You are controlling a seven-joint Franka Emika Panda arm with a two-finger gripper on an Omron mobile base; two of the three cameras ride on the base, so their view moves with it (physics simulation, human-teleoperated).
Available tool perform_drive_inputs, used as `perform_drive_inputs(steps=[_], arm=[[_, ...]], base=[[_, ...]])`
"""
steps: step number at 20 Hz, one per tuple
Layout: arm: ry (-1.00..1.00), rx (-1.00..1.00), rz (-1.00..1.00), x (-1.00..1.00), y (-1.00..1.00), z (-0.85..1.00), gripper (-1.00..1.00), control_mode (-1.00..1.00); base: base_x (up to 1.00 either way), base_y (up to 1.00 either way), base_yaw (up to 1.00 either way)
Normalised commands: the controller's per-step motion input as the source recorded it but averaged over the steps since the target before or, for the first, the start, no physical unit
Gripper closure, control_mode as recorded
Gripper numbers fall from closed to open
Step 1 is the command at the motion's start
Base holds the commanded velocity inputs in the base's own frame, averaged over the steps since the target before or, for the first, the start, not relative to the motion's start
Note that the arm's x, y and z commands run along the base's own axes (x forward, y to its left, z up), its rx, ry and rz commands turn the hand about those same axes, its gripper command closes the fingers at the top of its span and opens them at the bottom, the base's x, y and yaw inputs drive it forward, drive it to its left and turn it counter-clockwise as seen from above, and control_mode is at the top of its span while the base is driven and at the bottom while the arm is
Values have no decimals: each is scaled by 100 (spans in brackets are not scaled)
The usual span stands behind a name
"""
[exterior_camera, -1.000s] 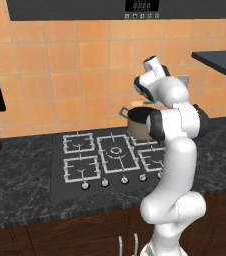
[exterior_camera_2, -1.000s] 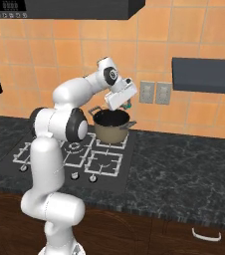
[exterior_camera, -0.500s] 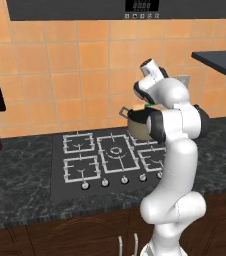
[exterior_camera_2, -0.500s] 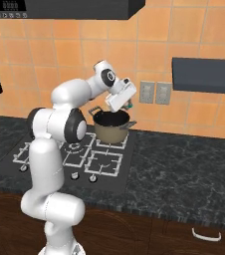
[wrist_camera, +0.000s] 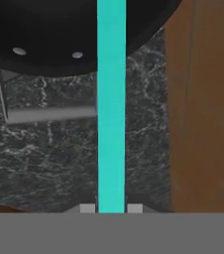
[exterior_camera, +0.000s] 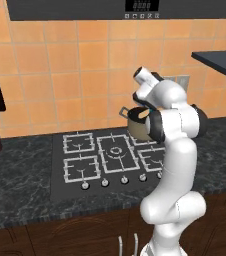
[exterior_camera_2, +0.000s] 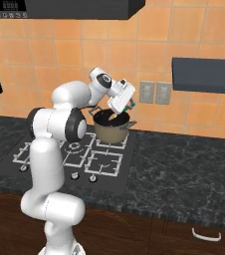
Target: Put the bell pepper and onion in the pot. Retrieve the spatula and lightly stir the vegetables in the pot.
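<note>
Teal spatula handle runs straight up between the fingers, which are clamped on it at its near end. Its far end reaches into the pot on the hob's back burner, the hand tilted over the rim above the dark worktop.

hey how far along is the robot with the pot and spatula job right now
Retrieving looks done: the tool is shut on the spatula, its teal handle reaching toward the pot. Stirring appears in hand or left. Whether the vegetables are in the pot can't be told.
</note>
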Motion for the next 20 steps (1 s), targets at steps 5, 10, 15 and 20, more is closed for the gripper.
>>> perform_drive_inputs(steps=[5, 10, 15, 20], arm=[[0, -10, 24, 13, 0, 1, 100, -100], [0, -2, 24, 11, 0, 0, 100, -100], [-2, -12, 27, 30, 0, 0, 100, -100], [-1, -21, 25, 24, -1, 0, 100, -100]], base=[[0, 0, 0], [0, 0, 0], [0, 0, 0], [0, 0, 0]])
